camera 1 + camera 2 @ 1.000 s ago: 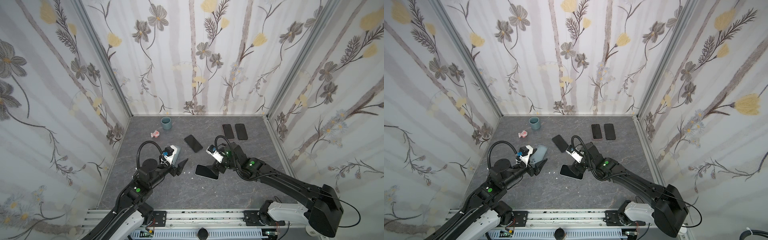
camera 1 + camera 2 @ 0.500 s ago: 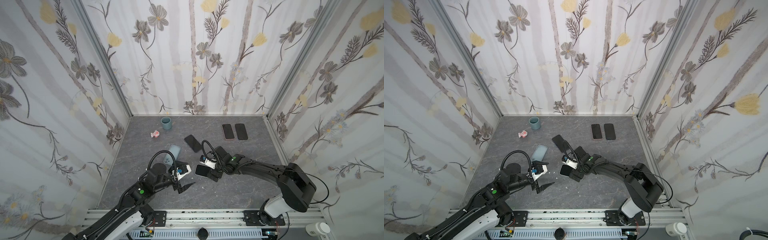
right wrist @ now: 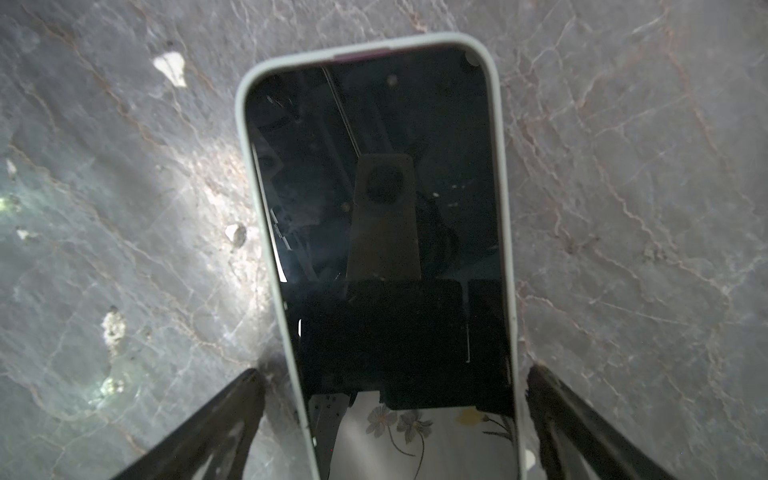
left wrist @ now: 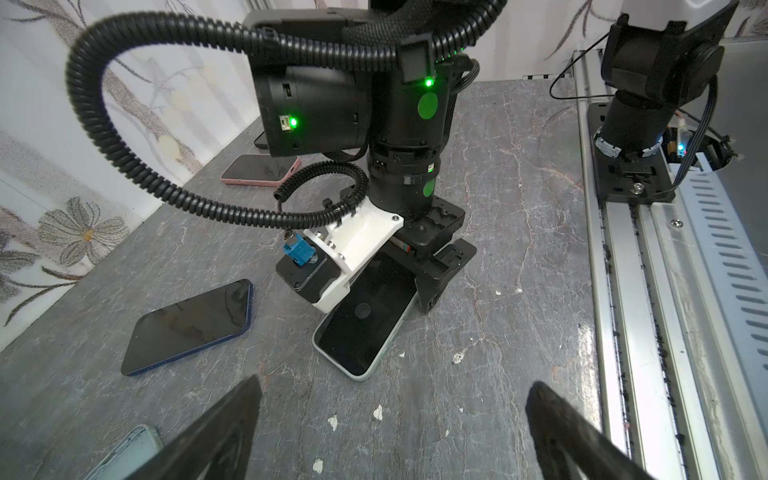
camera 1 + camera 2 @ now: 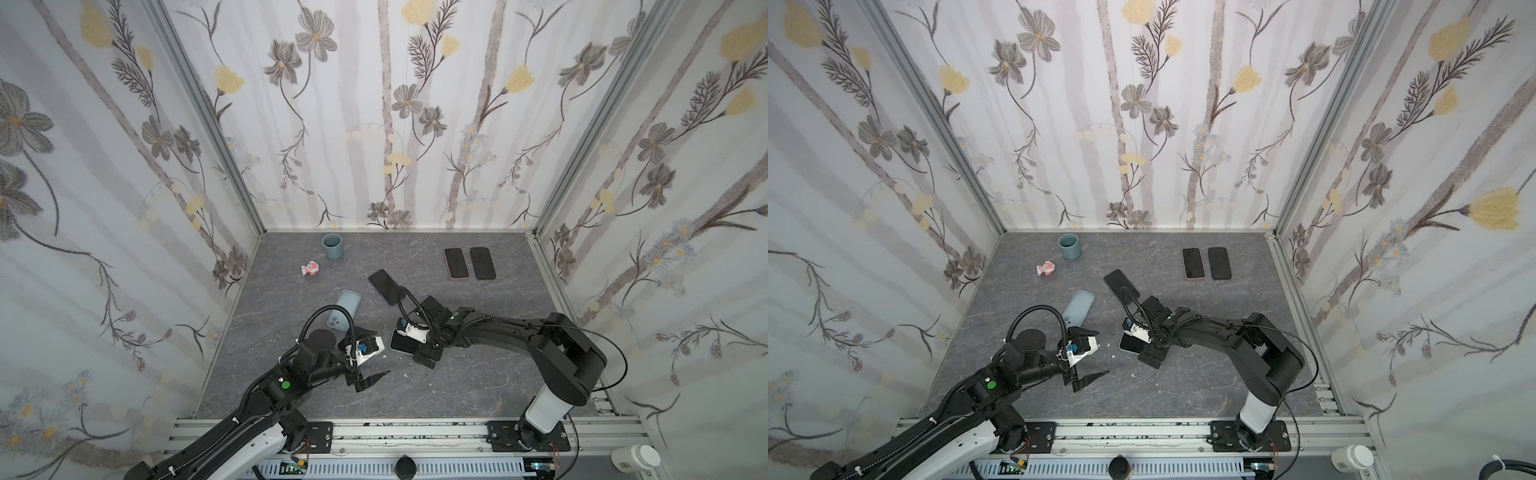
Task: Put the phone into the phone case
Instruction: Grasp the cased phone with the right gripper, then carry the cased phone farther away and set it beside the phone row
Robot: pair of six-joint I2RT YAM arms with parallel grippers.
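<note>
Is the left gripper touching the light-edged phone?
Apart. Left wrist view shows bare table between the open left gripper and the light-edged phone.

Left gripper (image 4: pixel 392 384): jaws wide apart, nothing between them, arm stretched low and forward. Right gripper (image 3: pixel 392 372): pointed steeply down, jaws wide apart.

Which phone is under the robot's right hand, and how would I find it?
Look near the front middle of the grey table. The right gripper points down there, jaws open either side of a dark-screened phone lying flat. Only it has a pale whitish rim, unlike the blue-edged phone beside it and the pink-edged phone farther back.
</note>
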